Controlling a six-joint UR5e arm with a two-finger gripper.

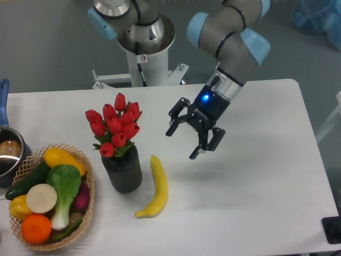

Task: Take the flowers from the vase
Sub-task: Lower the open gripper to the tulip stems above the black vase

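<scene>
The flowers [115, 125], a bunch of red tulip buds with green leaves, stand upright in the vase [122, 170], a short dark cylinder left of the table's middle. My gripper [182, 143] hangs open to the right of the flowers, apart from them, its black fingers [172, 128] pointing down and to the left with nothing between them. It sits above the table, beyond the top end of the banana.
A yellow banana [155, 188] lies just right of the vase. A woven basket [88, 213] with vegetables and fruit stands at the front left. A pot [8, 156] with a blue handle sits at the left edge.
</scene>
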